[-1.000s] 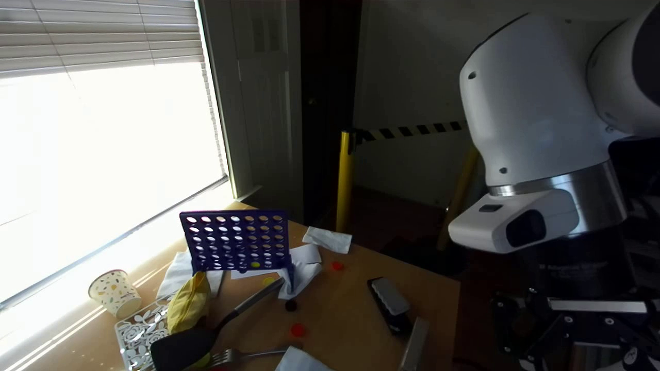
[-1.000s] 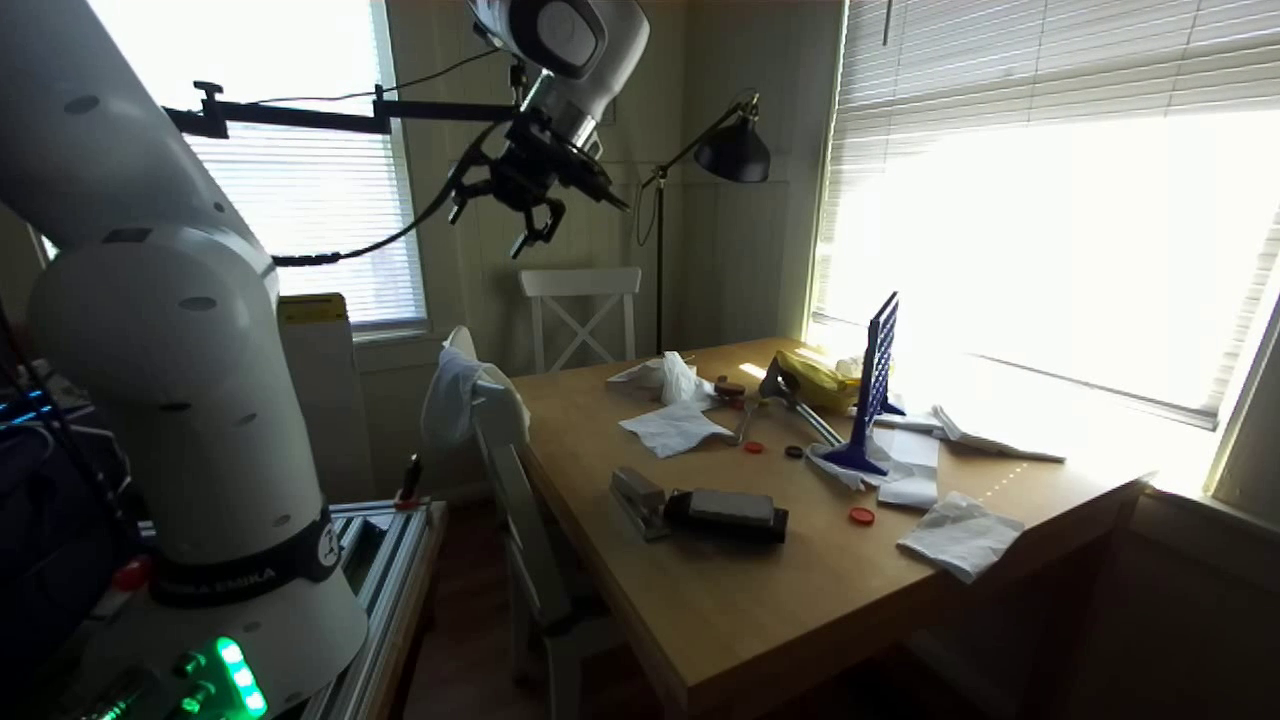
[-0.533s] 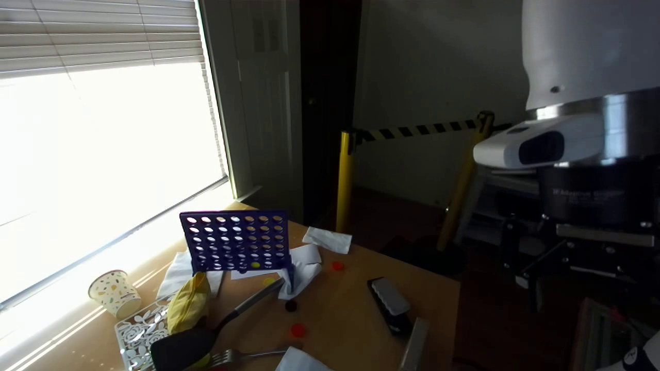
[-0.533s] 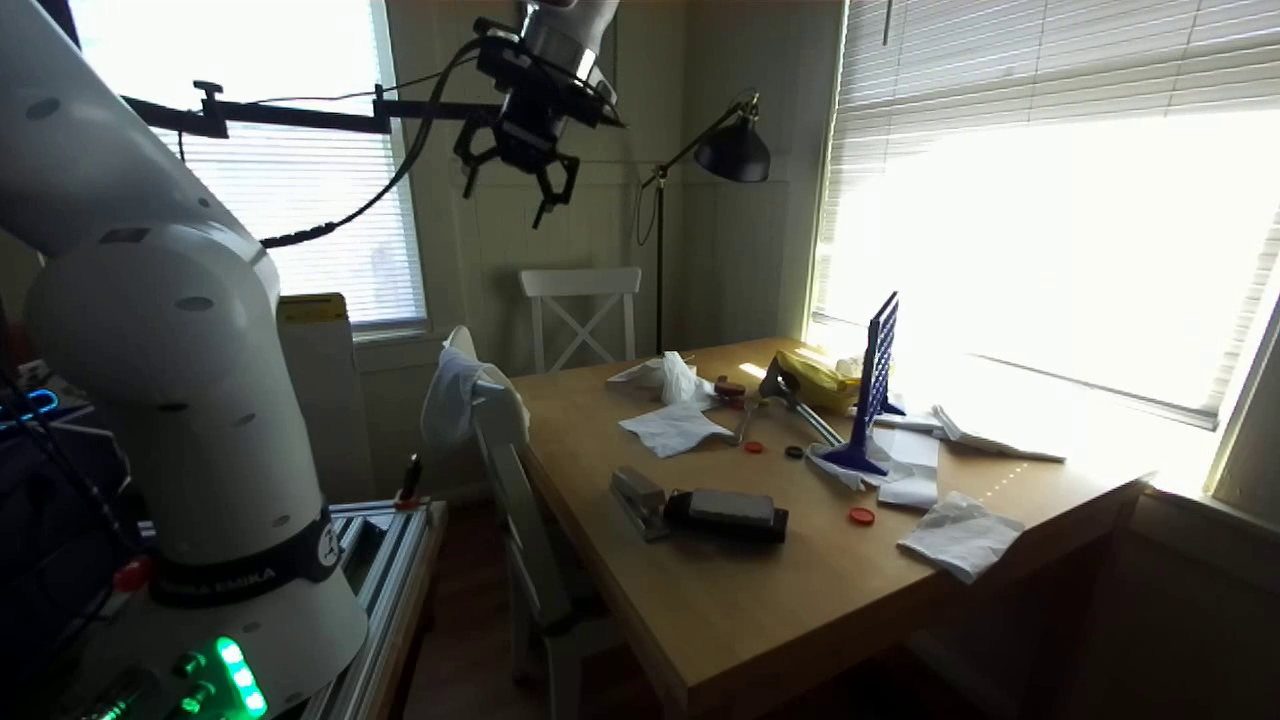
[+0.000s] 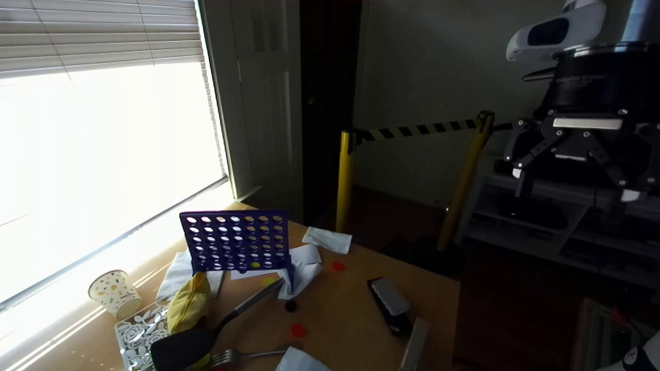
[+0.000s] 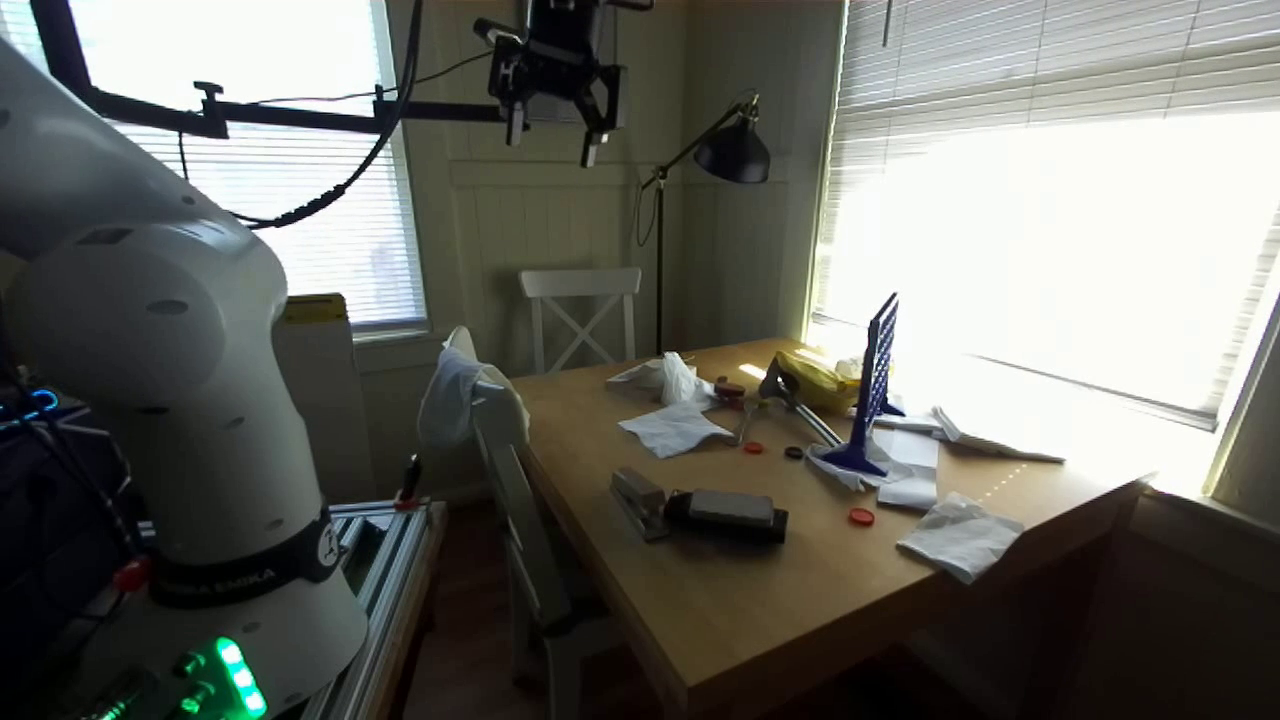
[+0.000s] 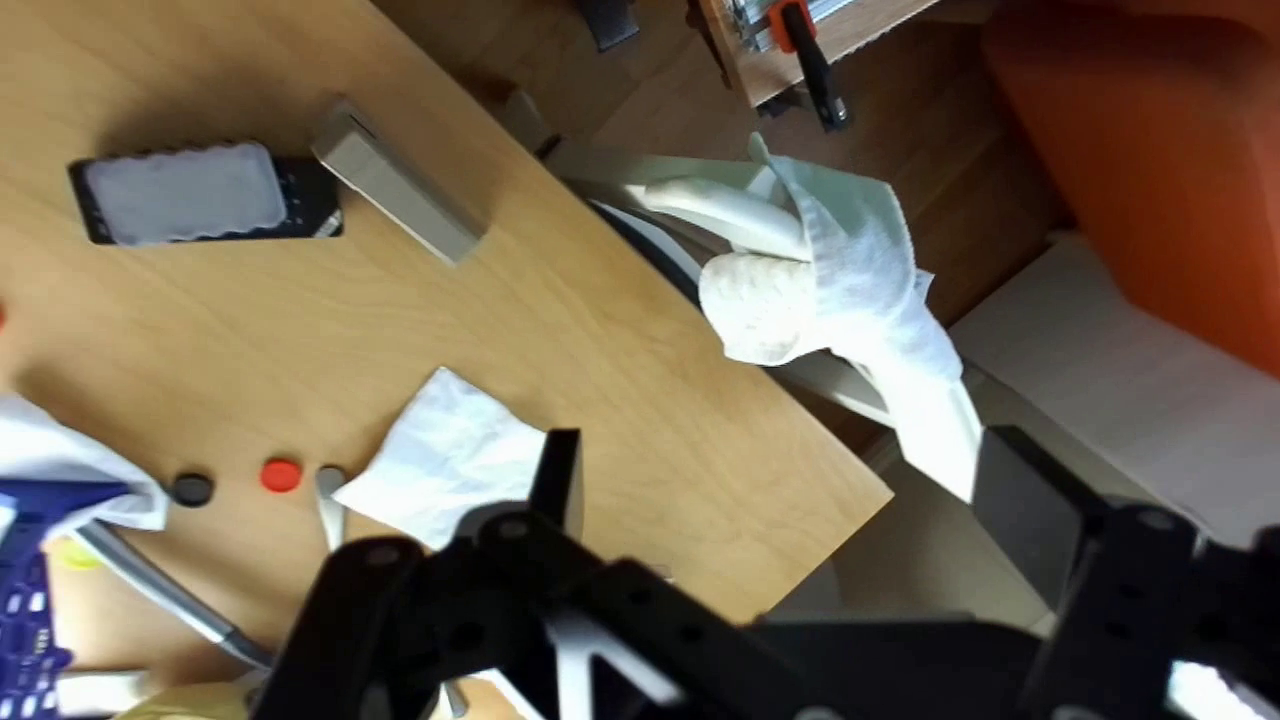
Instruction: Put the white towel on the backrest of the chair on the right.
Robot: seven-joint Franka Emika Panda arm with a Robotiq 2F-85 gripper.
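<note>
In an exterior view, the towel (image 6: 450,395) hangs, as it seems, over the top of the near chair (image 6: 535,550), left of the table (image 6: 760,600). The far chair (image 6: 580,283) stands behind the table, with the lamp (image 6: 733,152) at its right. On the table, the game grid (image 6: 872,390) stands right of the spatula (image 6: 818,420); a napkin (image 6: 960,535) lies before both, at the edge.

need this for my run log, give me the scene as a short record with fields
item: white cloth towel
place: draped over the back of a pale wooden chair, beside the light-brown wooden table
jaws: open, holding nothing, higher than the towel and not touching it
tabletop: dark blue plastic grid with round holes, yellow soft-sided pouch, black flat-headed spatula
second seat: white wooden chair with crossed back slats, beyond the table in an exterior view
status: towel appears placed; whether its chair counts as the right-hand one depends on viewpoint
</note>
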